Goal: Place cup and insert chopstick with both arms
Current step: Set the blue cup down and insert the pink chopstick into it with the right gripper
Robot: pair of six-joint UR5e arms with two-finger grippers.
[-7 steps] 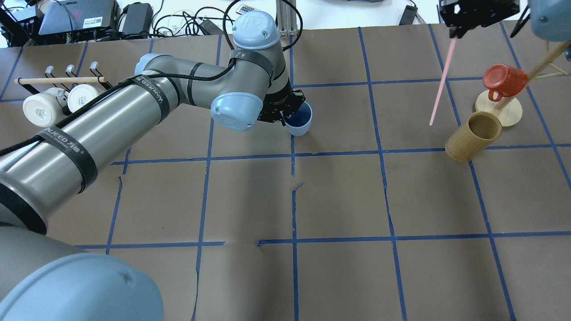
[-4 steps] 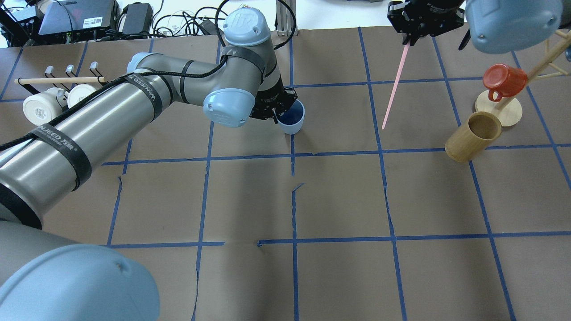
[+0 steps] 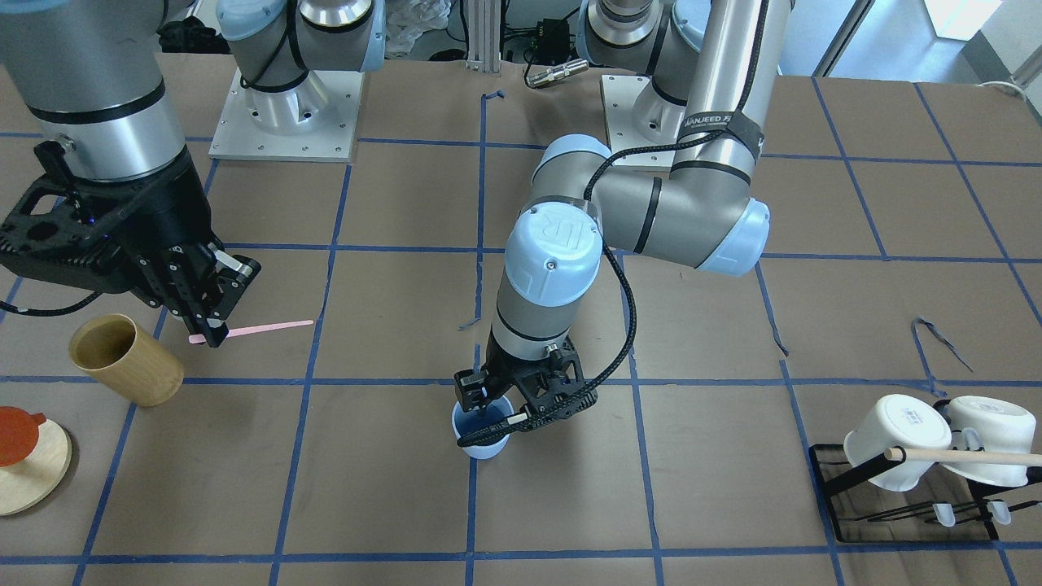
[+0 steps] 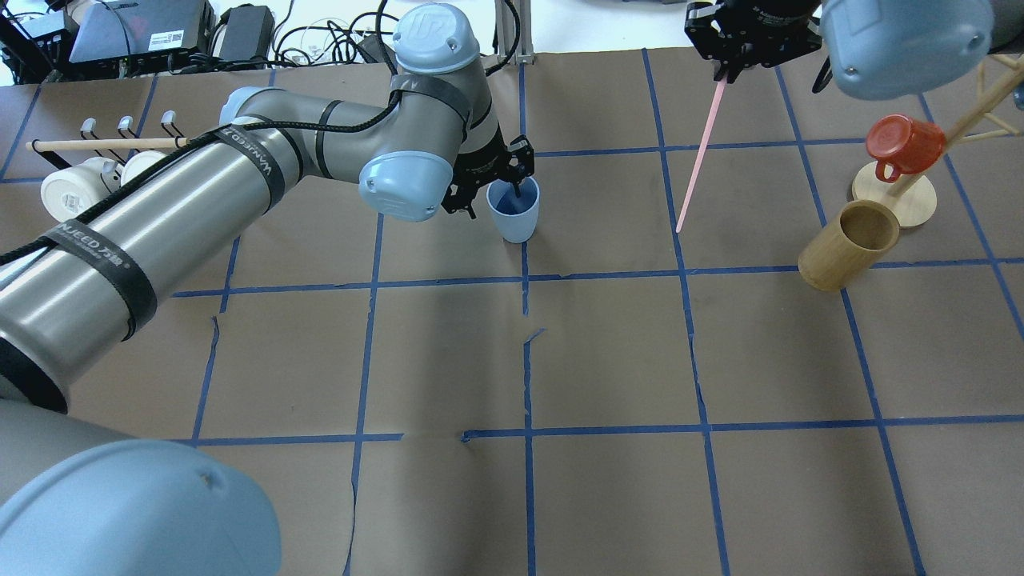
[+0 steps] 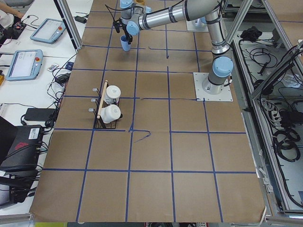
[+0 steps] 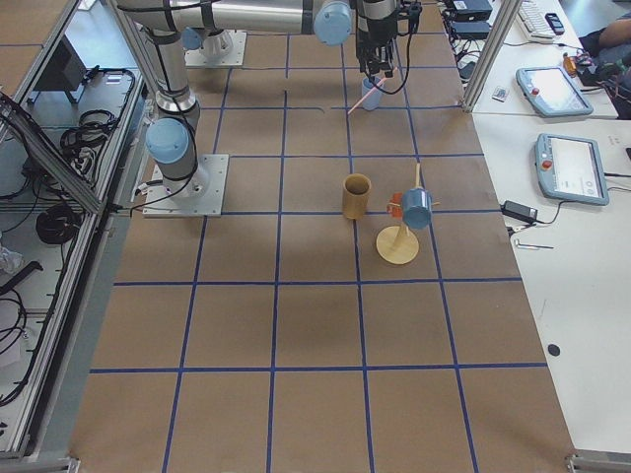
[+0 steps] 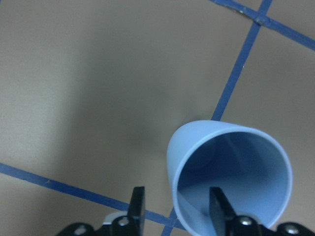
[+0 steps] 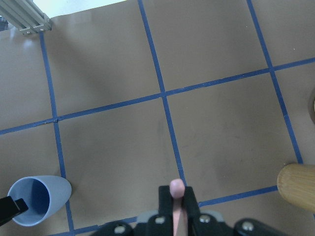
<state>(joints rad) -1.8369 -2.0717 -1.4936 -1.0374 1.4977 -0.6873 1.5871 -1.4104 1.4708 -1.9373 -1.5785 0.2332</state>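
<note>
Strap (image 3: 720, 124) marked WANJEED rings left arm (image 3: 651, 213); left gripper (image 7: 176, 209) gapes astride cup (image 4: 513, 216), right gripper (image 3: 210, 327) pinches chopstick (image 4: 698, 152).

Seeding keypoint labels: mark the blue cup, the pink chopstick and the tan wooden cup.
blue cup (image 4: 516, 228), overhead exterior view, outer wall below the rim.
pink chopstick (image 4: 698, 160), overhead exterior view, middle of the shaft.
tan wooden cup (image 4: 828, 261), overhead exterior view, outer side wall.

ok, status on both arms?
Left gripper open, straddling cup rim; cup upright on table. Right gripper shut on chopstick, not yet over cup. Nothing between.
</note>
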